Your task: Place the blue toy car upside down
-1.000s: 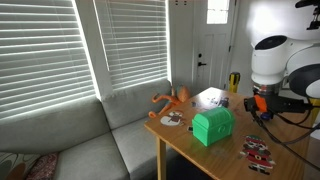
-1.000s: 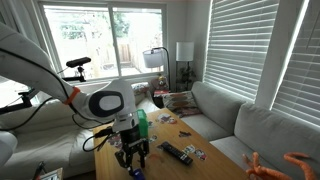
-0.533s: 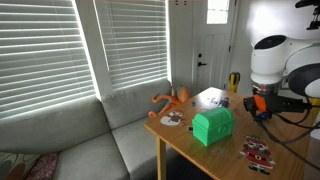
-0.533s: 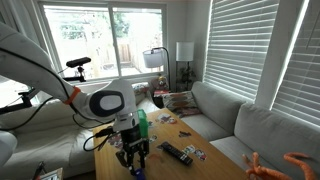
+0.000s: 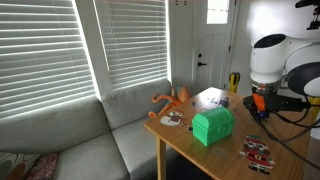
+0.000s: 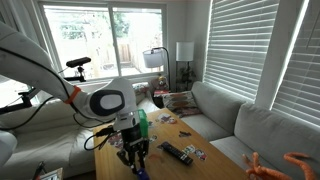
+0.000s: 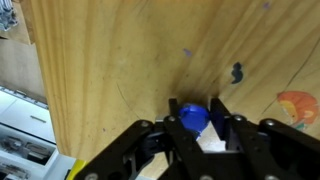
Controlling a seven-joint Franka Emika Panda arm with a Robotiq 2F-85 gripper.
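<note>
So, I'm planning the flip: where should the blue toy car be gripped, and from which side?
Probably across its sides, from straight above: the blue toy car is tiny and sits low over the table, and the end effector flanks it that way.

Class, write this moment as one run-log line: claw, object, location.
claw: shut on blue toy car | location: low over wooden table | release: not yet

The tool (image 7: 196,130) hides most of the blue toy car (image 7: 194,117) in the wrist view; only 1 rounded blue part shows. In an exterior view the picture's edge cuts the orange figure (image 6: 260,166).
</note>
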